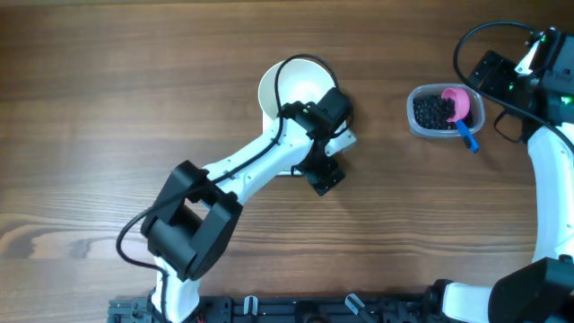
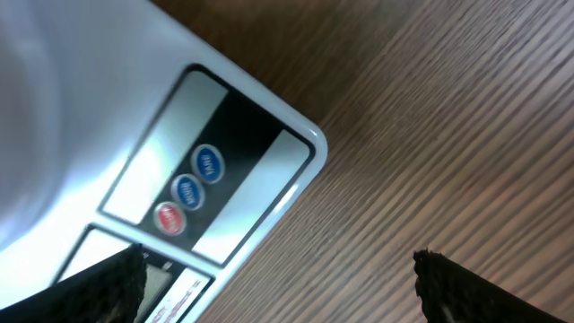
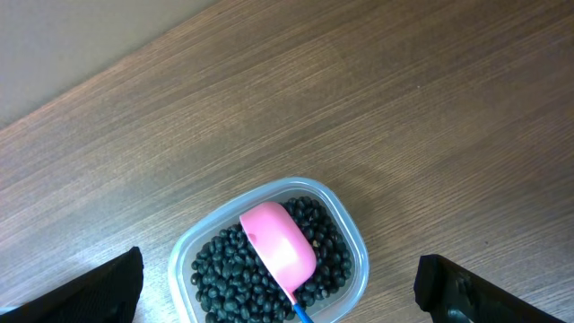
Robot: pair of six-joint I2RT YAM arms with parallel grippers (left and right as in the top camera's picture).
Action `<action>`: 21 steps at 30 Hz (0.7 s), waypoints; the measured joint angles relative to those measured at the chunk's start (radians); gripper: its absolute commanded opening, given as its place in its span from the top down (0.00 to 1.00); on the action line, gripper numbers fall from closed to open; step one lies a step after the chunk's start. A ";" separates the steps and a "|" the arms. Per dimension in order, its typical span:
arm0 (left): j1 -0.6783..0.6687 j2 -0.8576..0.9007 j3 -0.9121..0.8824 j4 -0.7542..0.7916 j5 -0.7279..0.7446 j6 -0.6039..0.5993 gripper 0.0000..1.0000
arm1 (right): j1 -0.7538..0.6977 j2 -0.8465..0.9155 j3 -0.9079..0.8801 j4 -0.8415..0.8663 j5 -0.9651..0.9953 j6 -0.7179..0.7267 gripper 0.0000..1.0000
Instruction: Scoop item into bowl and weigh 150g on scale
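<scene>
The white bowl [image 1: 303, 85] sits at table centre, its visible inside plain white. The scale [image 2: 235, 135] shows its front corner with three round buttons in the left wrist view. From overhead only a white edge of the scale [image 1: 343, 141] peeks out under my left arm. My left gripper [image 2: 280, 257] hangs open over that corner and the bare wood, holding nothing. The item, small black beans [image 3: 224, 269], fills a clear tub [image 3: 179, 260] with a pink scoop [image 3: 278, 242] lying in it. My right gripper [image 3: 278, 262] stands open above the tub, empty.
Overhead, the tub [image 1: 420, 123] stands right of the bowl, and the scoop's blue handle [image 1: 467, 136] sticks out over its front edge. My right arm [image 1: 547, 170] runs down the right side. My left arm [image 1: 242, 175] crosses the middle and covers most of the scale.
</scene>
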 measured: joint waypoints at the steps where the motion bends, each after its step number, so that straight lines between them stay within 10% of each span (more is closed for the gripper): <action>1: -0.002 0.011 0.000 0.000 0.000 0.000 0.00 | 0.000 0.000 0.000 0.000 0.000 0.000 0.00; 21: -0.049 0.058 0.000 -0.008 -0.034 0.001 0.00 | 0.000 0.000 0.000 0.000 0.000 0.000 0.01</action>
